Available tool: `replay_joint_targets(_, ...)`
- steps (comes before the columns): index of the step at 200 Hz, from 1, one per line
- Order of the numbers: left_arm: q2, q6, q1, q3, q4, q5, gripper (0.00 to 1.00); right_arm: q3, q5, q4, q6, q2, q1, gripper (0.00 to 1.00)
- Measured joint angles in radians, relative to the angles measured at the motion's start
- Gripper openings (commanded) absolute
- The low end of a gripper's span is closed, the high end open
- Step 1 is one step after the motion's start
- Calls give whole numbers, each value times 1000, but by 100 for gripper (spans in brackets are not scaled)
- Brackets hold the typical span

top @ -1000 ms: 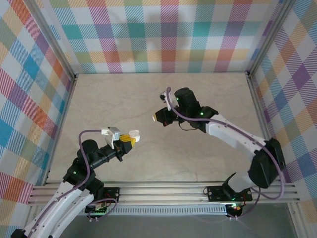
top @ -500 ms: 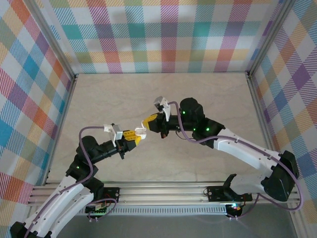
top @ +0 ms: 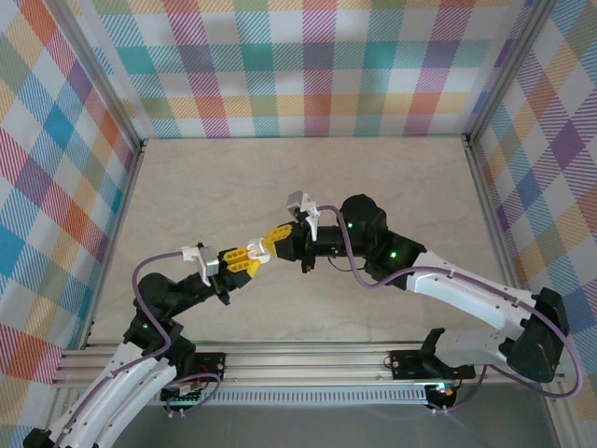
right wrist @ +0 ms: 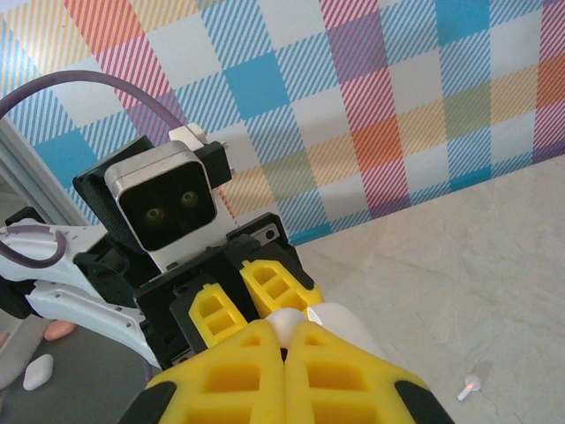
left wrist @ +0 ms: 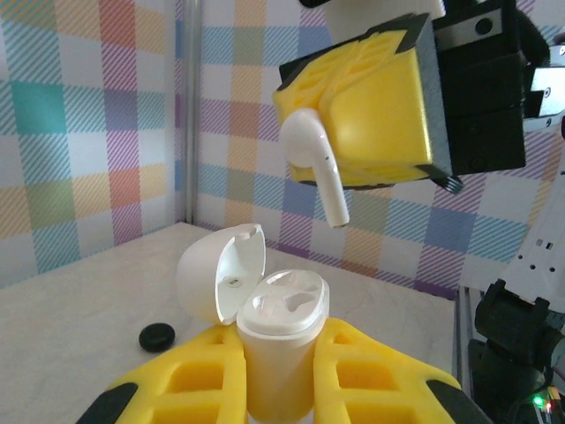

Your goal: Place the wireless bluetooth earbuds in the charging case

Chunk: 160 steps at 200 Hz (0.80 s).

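Pinched shut, the right claw [top: 270, 243] in the overhead view reaches toward the left claw [top: 246, 260]. Their yellow fingers meet almost tip to tip above the marble-patterned table [top: 205, 187], and what they carry is too small to make out from up there. From the left wrist, the left claw [left wrist: 278, 389] is closed on the body of the white charging case [left wrist: 281, 344]. The case is held upright with its lid [left wrist: 221, 274] swung open to the left. Its moulded top looks vacant, though only one recess [left wrist: 296, 300] reads clearly. Just above it and apart from it, the right claw [left wrist: 353, 115] has a white earbud [left wrist: 311, 155] nipped at its fingertips. The stem hangs down toward the case mouth but is not yet in it. A small black item [left wrist: 157, 336] lies on the table behind the case; what it is cannot be told. From the right wrist, the right claw [right wrist: 284, 353] has its fingers pressed together, with the rounded head of the white earbud [right wrist: 284, 325] peeping out at the tips. The left claw [right wrist: 245, 305] sits right beyond, and a white curve of the charging case [right wrist: 346, 325] shows beside it. A second white earbud [right wrist: 473, 383] lies loose on the table [right wrist: 494, 265], well apart from both claws. By my reading the task is at its first insertion: the case is open and presented and one earbud is lined up over it, but none looks seated, and the loose one has yet to be fetched.
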State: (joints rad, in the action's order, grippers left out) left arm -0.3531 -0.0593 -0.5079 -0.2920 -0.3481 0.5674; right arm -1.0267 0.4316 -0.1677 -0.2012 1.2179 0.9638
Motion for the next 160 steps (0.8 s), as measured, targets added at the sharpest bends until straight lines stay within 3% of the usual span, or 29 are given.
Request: replay_joint_targets(160,73,-61,-9,0,-22,-38,0,0,-8,-61,0,21,15,0)
